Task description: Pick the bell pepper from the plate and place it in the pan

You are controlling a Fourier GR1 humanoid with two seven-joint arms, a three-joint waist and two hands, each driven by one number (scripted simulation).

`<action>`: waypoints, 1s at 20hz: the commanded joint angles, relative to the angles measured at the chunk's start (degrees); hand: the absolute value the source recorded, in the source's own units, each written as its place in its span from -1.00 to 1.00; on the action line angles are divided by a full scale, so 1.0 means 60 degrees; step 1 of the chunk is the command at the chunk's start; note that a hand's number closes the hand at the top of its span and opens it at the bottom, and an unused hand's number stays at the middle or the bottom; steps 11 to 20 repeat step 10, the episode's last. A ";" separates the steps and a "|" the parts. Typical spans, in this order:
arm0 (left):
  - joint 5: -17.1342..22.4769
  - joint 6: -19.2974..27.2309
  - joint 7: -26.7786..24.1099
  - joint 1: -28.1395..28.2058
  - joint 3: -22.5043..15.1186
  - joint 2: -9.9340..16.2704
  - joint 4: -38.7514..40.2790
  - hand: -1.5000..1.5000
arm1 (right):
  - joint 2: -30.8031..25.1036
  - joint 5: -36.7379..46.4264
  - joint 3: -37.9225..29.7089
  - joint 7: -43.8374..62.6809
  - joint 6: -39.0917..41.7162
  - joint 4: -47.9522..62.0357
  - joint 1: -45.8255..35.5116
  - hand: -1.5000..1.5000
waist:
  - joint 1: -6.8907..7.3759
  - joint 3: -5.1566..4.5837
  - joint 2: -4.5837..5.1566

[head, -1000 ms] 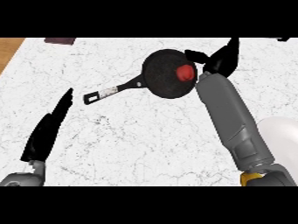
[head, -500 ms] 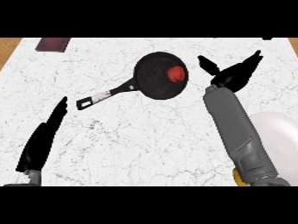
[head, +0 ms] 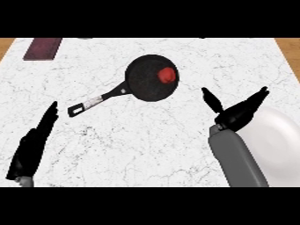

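The red bell pepper [head: 168, 75] lies inside the black pan [head: 147, 81], toward its far right side. The pan's handle [head: 97, 100] points to the lower left. My right hand [head: 235, 112] is open with thumb and fingers spread, below and to the right of the pan, holding nothing. It is beside the left edge of the white plate [head: 288, 145], which is bare. My left hand [head: 32, 144] rests open at the lower left, fingers straight and pointing up.
A dark red-brown flat rectangular object [head: 43, 48] lies at the far left corner of the white marble counter [head: 113, 145]. Wooden floor shows beyond the counter's left and right edges.
My right hand has drawn back from the pan toward the plate, leaving the bell pepper in the pan. The view has shifted, so the pan appears lower. The left hand stays at rest.
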 commanded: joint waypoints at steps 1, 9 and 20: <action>0.0019 -0.0036 0.0051 0.0150 0.0150 0.0115 -0.0205 0.00 | 0.0038 0.0093 0.1061 0.0167 -0.0629 -0.2094 0.2340 -1.00 | -0.0238 -0.0011 -0.0056; -0.0053 -0.0145 0.0026 0.0535 0.0019 -0.0038 -0.0472 0.00 | 0.0039 0.1451 0.2027 0.0474 0.0477 -0.6499 0.6474 -1.00 | -0.0087 -0.0013 0.0038; 0.0187 -0.0307 -0.0506 0.0069 0.0579 0.0262 0.0365 0.00 | 0.0039 0.1693 0.1776 0.0722 0.1139 -0.7057 0.6572 -1.00 | -0.0112 -0.0023 0.0064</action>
